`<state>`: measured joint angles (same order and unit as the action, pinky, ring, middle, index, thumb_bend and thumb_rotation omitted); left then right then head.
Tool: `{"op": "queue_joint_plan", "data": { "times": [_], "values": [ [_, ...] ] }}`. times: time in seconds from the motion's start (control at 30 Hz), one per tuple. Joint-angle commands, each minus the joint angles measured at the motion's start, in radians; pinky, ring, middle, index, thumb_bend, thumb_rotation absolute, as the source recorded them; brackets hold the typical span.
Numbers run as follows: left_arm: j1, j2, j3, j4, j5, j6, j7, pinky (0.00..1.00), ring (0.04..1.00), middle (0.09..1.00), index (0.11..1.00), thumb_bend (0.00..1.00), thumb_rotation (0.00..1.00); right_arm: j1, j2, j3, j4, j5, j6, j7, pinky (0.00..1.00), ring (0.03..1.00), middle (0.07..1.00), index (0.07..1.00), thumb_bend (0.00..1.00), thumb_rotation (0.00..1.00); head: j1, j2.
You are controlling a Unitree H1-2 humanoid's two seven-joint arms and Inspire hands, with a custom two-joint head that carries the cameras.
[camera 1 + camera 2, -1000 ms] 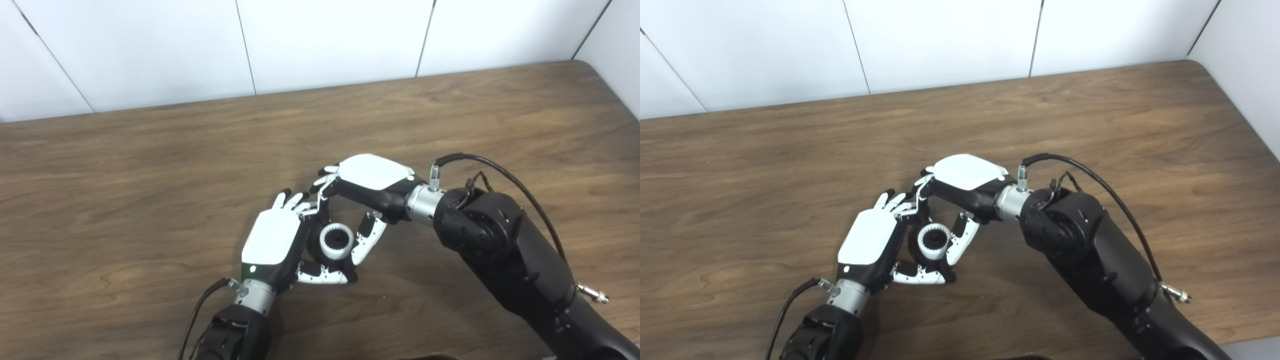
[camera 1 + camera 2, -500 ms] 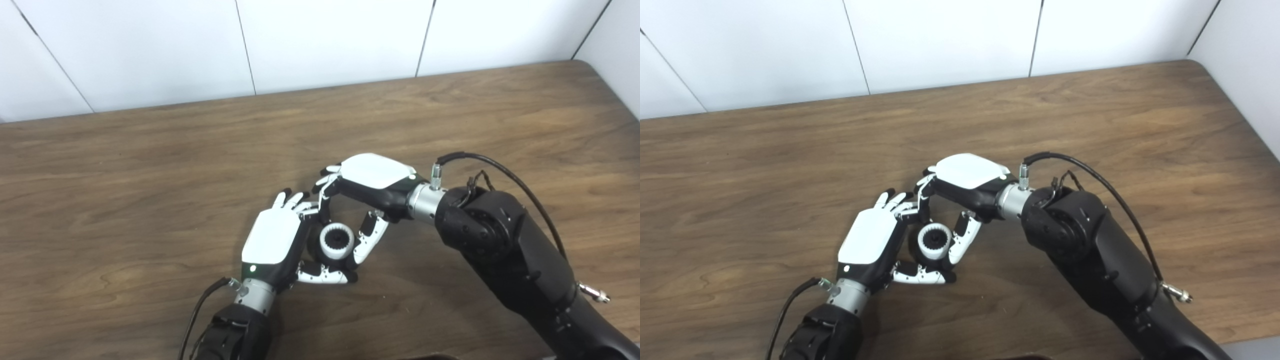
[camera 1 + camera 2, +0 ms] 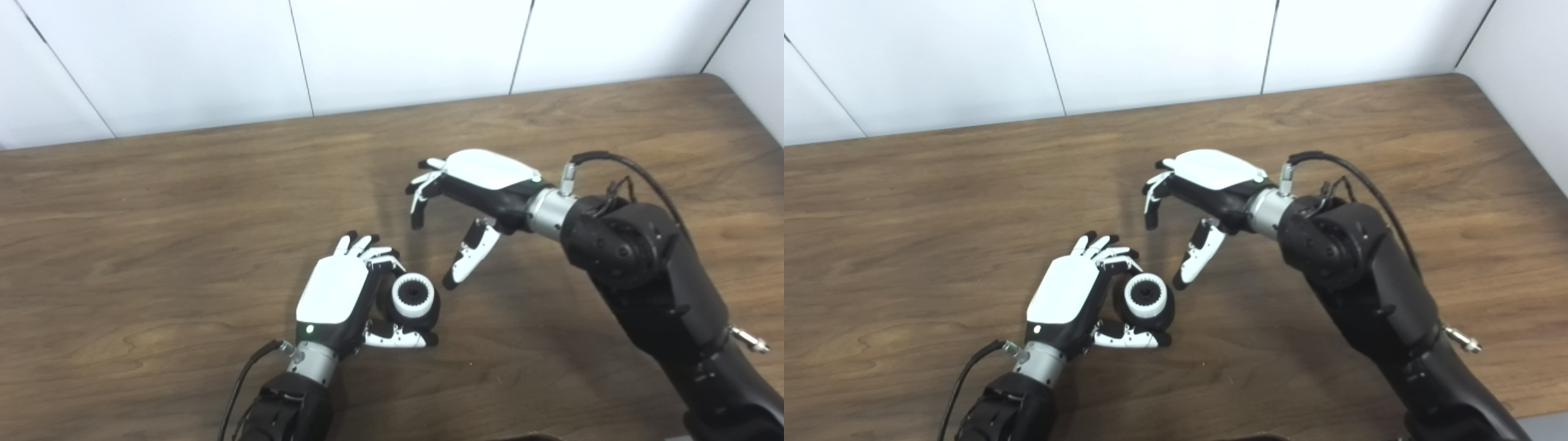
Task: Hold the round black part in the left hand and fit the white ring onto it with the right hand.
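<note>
On the desk the right arm comes in from the lower right and bends toward the centre, while the left arm rises from the bottom edge just left of the middle. The right hand hangs above the wood, up and to the right of the left hand, clearly apart from it, with bare desk showing between the two. Its fingers are spread and curled downward, the thumb pointing down toward the part; it holds nothing and touches nothing. The left hand lies low on the desk, back upward, fingers and thumb wrapped round the black part, which it grips from the left side. The ring sits on the exposed face of that part, its toothed bore facing up and slightly to the right, toward the free hand. Whether it is pressed fully home cannot be told from here. By the look of it the fitting is done or nearly so, and any further push would come from the right hand, down and to the left along the ring's axis.
</note>
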<state>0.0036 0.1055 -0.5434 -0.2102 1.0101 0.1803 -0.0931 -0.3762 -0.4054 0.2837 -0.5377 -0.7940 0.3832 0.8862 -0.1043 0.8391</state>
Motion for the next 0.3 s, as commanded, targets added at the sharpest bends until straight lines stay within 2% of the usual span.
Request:
{"op": "queue_joint_plan", "data": {
  "times": [0.0, 0.27],
  "values": [
    [0.013, 0.016, -0.013, 0.045, 0.010, 0.015, -0.062, 1.00, 0.917, 0.792, 0.482, 0.52, 0.06, -0.048, -0.022, -0.023, -0.042, 0.007, 0.001, -0.008, 0.99, 0.984, 0.863, 0.606, 0.96, 0.22, -0.002, 0.000],
    [0.013, 0.022, -0.009, 0.051, 0.007, 0.012, -0.054, 1.00, 0.916, 0.793, 0.483, 0.52, 0.06, -0.061, -0.076, -0.073, -0.034, 0.033, 0.018, -0.011, 0.97, 0.974, 0.865, 0.610, 0.96, 0.22, -0.002, -0.005]
  ]
}}
